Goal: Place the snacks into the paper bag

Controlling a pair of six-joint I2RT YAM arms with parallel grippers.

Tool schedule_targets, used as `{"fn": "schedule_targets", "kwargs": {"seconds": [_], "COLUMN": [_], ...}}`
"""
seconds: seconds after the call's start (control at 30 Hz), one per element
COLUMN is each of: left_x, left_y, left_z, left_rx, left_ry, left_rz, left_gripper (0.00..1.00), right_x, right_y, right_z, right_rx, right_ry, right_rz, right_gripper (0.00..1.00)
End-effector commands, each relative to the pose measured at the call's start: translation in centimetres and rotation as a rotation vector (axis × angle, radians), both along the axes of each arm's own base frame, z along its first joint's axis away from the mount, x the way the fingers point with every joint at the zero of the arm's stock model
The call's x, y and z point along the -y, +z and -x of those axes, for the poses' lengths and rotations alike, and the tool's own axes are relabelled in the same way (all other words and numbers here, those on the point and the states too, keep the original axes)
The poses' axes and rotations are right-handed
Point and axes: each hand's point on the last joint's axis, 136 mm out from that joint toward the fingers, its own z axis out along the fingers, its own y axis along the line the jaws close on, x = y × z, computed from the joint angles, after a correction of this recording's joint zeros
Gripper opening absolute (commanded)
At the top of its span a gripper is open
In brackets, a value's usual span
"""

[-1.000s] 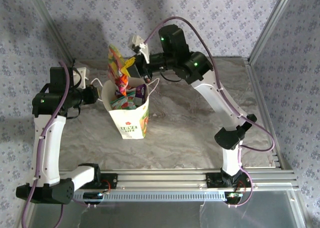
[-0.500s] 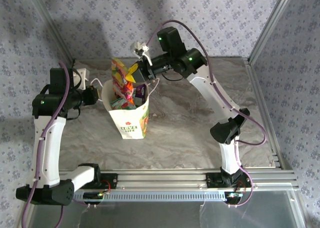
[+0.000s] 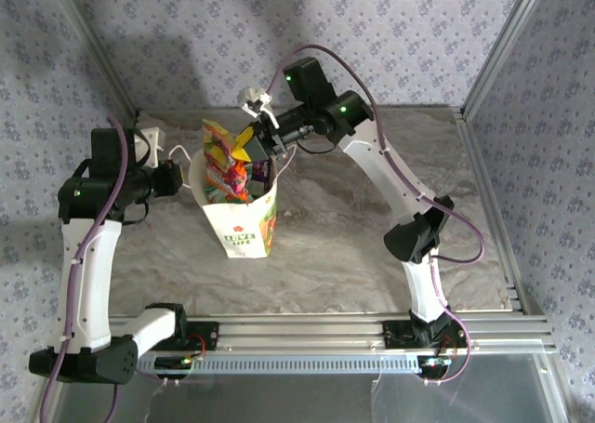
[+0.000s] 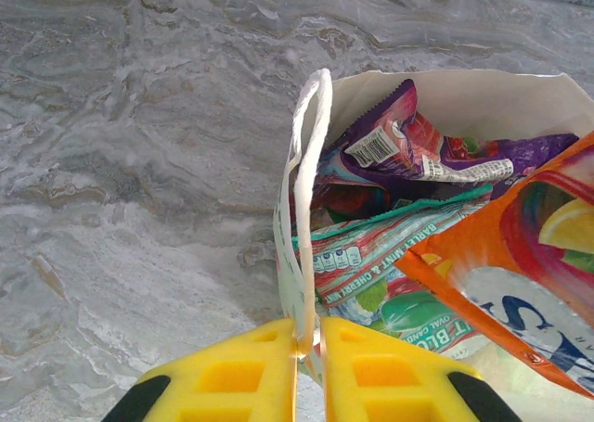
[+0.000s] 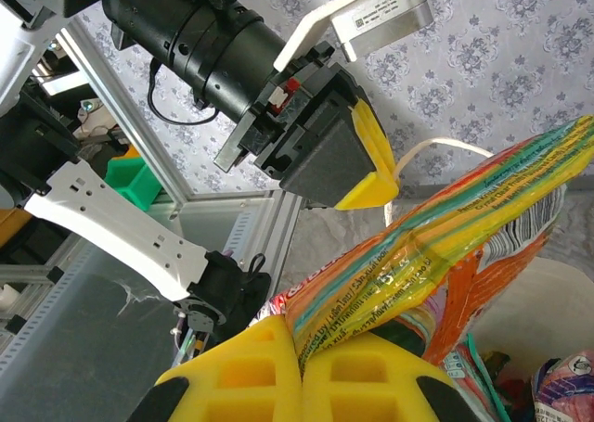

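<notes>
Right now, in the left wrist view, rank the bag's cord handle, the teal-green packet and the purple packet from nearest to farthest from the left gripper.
1. cord handle: pinched in the left gripper.
2. teal-green packet: inside the paper bag, just beyond.
3. purple packet: farther back, by the far wall.

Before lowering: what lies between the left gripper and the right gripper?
In the top view, the open paper bag, snacks inside, and the yellow packet the right gripper holds at its mouth.
</notes>
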Motion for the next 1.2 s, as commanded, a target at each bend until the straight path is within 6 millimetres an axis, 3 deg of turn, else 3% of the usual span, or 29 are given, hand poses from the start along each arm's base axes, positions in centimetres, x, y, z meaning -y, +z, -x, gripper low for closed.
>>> {"fn": "schedule_targets", "kwargs": {"seconds": [0.0,0.13,0.43,0.83,1.17], "left_x": [0.0,-0.1,0.0,0.1,0.3], "left_y": [0.0,0.0,-0.2,-0.2,-0.1], "left_z": [0.6,0.6,0.1,0.0,-0.7], "left_rx": [0.002,0.001,-0.007,-0.008,-0.014], "left_ry": [0.001,-0.001,0.001,-0.002,-0.005], "left_rz": [0.005,0.001,0.004,0.012,0.022], "left_gripper": [0.15,0.15,0.14,0.15,0.15], "right_x": [0.2,0.2,1.0,0.4,1.8], "right_y": [1.8,1.4,3.4,0.0,-1.2], "right_z": [0.8,-0.2,-0.8,-1.9,1.3], "right_rx": [0.045,0.052,0.076,0.067,0.0], "right_ry": [0.058,0.042,0.041,0.073,0.178], "right_rz": [-0.065,-0.064,-0.118,-0.089,-0.069], "right_gripper": [0.0,0.0,0.0,0.0,0.0]}}
